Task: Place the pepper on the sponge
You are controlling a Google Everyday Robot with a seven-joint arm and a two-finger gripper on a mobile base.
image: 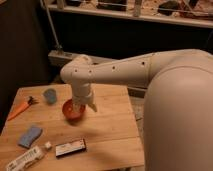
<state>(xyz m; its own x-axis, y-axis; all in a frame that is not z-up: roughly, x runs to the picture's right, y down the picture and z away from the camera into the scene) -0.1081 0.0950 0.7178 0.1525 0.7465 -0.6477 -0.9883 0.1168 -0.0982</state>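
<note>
The orange pepper (pixel 20 108) lies at the far left edge of the wooden table (pixel 112 131), its dark stem end pointing toward the cup. The blue sponge (pixel 30 136) lies flat near the front left, well apart from the pepper. My gripper (pixel 83 106) hangs from the white arm over the middle of the table, pointing down well above the red-orange bowl (pixel 69 114). Its fingers stand open with nothing between them. It is well to the right of both the pepper and the sponge.
A small grey-blue cup (pixel 50 95) stands behind the bowl on the left. A white-labelled bottle with a white cap (pixel 48 145) and a dark flat box (pixel 70 148) lie along the front edge. A dark wall and a railing rise behind the table.
</note>
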